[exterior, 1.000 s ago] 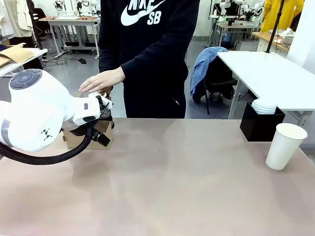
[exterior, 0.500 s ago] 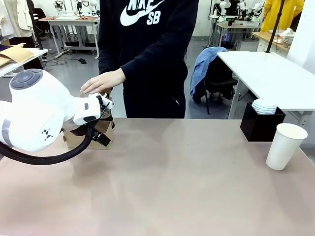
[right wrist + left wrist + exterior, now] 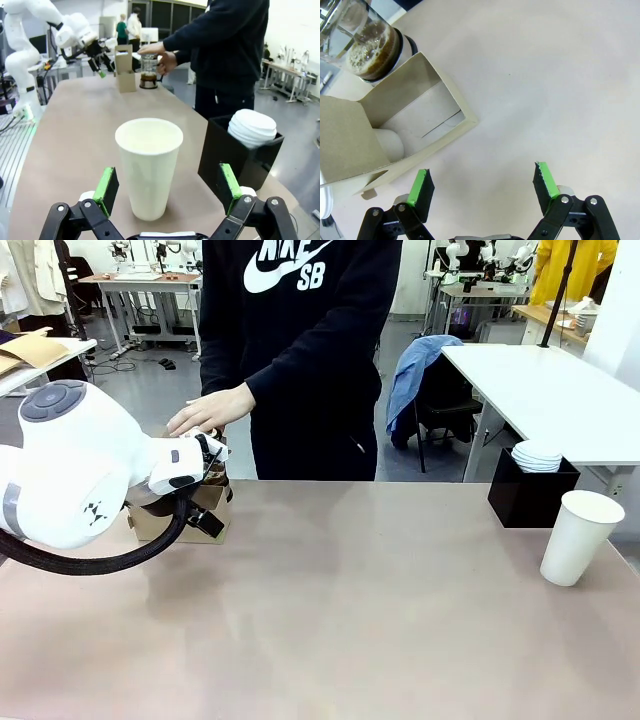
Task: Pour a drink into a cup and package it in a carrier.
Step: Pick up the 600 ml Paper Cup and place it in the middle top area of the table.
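Only the person's hand (image 3: 212, 408) has edged lower over the French press (image 3: 148, 72) by the cardboard carrier (image 3: 205, 502) at nine o'clock. Both gape wide, empty: left claw (image 3: 481, 170) beside the carrier, right claw (image 3: 166, 170) facing the paper cup (image 3: 580, 537) at three o'clock. I'd centre the cup, then squeeze gently.

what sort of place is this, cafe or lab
Probably a robotics lab or workshop, not a cafe: a white robot arm reaches over the table, plain work tables stand behind, and a paper cup waits as a prop.
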### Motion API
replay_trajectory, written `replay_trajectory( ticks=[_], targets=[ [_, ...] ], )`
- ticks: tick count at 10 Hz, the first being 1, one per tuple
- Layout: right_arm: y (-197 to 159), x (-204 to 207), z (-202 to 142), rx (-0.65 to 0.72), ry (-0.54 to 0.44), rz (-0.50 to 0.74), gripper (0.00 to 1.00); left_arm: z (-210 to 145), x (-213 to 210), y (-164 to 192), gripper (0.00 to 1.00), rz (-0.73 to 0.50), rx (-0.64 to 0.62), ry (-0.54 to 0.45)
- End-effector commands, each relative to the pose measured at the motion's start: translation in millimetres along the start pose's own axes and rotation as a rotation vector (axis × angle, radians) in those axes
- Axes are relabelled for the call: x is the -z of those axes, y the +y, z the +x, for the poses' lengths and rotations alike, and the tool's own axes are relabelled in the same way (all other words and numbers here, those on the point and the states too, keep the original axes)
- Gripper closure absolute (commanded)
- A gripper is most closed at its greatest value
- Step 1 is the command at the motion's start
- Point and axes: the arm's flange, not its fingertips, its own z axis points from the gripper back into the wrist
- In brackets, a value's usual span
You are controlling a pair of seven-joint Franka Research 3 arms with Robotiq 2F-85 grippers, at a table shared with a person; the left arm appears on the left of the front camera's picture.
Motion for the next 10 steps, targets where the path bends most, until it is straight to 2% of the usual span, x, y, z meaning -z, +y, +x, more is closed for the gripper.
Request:
replay_trajectory(
  ticks=[1, 6, 9, 10],
  targets=[
    [-5, 0, -15, -0.036, -0.012, -0.014, 0.00, 0, 0, 0, 0.00, -0.001, -0.001, 0.000],
    [9, 34, -56, -0.003, -0.044, -0.021, 0.00, 0, 0, 0, 0.00, -0.001, -0.001, 0.000],
    [12, 46, -64, 0.048, -0.024, 0.009, 0.00, 0, 0, 0, 0.00, -0.001, -0.001, 0.000],
    [15, 48, -50, 0.147, -0.018, 0.041, 0.00, 0, 0, 0, 0.00, -0.001, -0.001, 0.000]
  ],
)
